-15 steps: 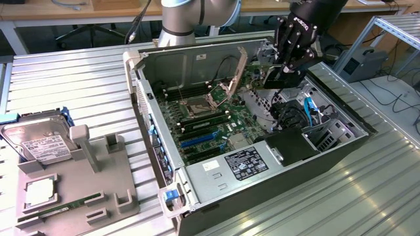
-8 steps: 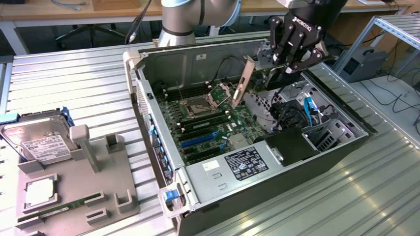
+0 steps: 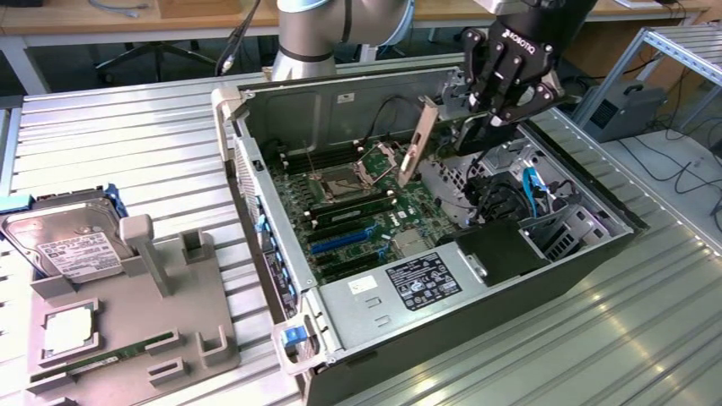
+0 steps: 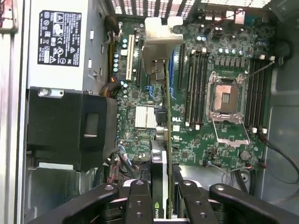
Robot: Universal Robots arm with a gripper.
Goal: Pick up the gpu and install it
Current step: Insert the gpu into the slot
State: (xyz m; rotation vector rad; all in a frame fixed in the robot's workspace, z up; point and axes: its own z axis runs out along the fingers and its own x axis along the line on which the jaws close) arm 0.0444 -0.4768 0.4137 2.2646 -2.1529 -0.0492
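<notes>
Black gripper (image 4: 161,198) jaws pinch the gpu (image 4: 159,154) by its thin sides, so they are narrow and full. The gpu hangs on its edge above the board (image 4: 219,135), inside the case (image 3: 338,93). It is not in a slot (image 3: 338,244) yet. The step looks like putting it in. That calls for its low edge to sit right over a slot.

black fingers (image 4: 138,200), silver-grey arm (image 3: 316,34)

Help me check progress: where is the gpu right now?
The gpu is clamped edge-on in the gripper, hanging over the motherboard, to the exterior view's right of the CPU socket.
</notes>
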